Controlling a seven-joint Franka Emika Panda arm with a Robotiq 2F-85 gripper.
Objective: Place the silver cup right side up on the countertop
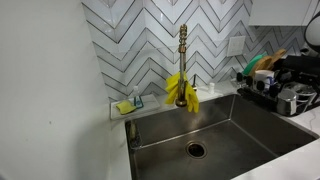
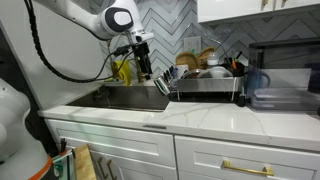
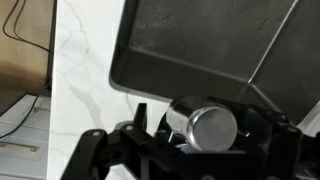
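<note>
Your arm reaches out over the sink and bends down, so the gripper hangs above the end of the sink that is beside the dish rack. In the wrist view the fingers are spread wide. The silver cup hangs upside down, tilted, on the rack's edge between them, by the sink's rim; whether they touch it I cannot tell. You have one arm, one gripper, one silver cup, one sink and one rack. The countertop borders the sink.
</note>
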